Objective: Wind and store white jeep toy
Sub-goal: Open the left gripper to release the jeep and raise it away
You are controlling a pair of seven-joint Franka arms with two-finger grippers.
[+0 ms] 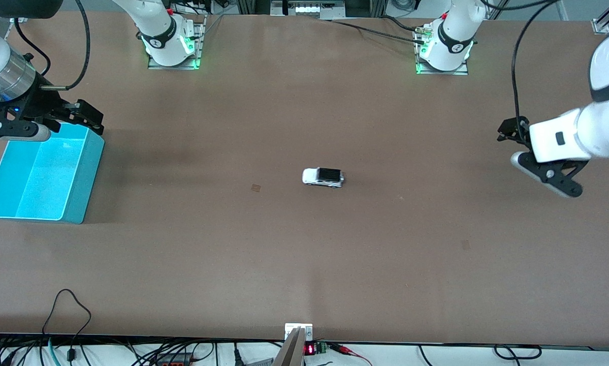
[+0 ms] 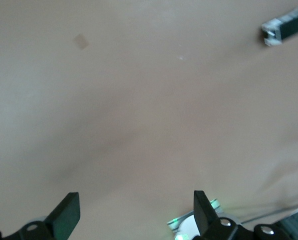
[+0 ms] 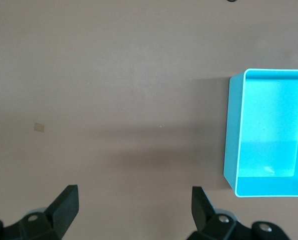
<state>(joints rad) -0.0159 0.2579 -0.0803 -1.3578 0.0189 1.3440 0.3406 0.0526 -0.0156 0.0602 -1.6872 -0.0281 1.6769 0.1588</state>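
Note:
The white jeep toy [image 1: 323, 177], boxy with a black ribbed roof, stands on its wheels in the middle of the brown table. It shows at the edge of the left wrist view [image 2: 284, 28]. My left gripper [image 1: 508, 132] is open and empty, up over bare table toward the left arm's end, well apart from the jeep; its fingers [image 2: 68, 212] stand wide apart. My right gripper [image 1: 92, 118] is open and empty, up over the corner of a cyan bin [image 1: 88, 173] at the right arm's end. The right wrist view shows its fingers [image 3: 66, 202] spread over bare table beside the bin [image 3: 229, 135].
The cyan bin is open-topped and empty. A small tape patch [image 1: 256, 188] lies beside the jeep toward the right arm's end, and a fainter one [image 1: 466, 245] nearer the front camera. Cables and a small device [image 1: 299, 333] sit at the front edge.

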